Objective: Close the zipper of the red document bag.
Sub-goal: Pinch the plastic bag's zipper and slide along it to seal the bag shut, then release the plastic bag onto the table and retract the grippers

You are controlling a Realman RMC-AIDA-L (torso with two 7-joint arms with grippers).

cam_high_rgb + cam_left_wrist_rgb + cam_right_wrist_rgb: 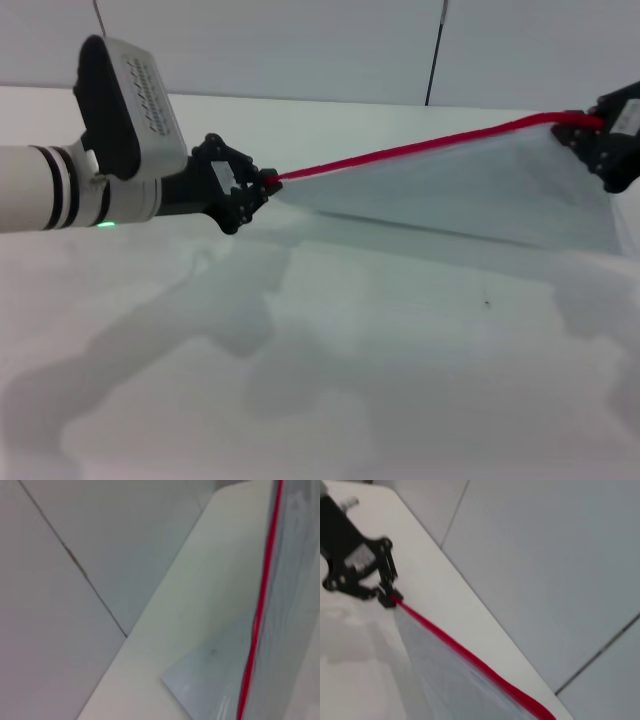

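Observation:
The red document bag (470, 195), a pale translucent pouch, hangs stretched above the table between both grippers. Its zipper (420, 148) runs as a taut red line along the upper edge. My left gripper (265, 182) is shut on the zipper's left end; the slider itself cannot be made out. At the far right, my right gripper (598, 125) pinches the bag's upper right corner. The right wrist view shows the zipper (460, 650) leading to the left gripper (390, 599). In the left wrist view the zipper (260, 605) runs along the bag (290, 630).
A white table (350, 380) lies under the bag, with shadows of the arms on it. Its far edge (350, 100) meets a grey panelled wall with dark seams (433, 60).

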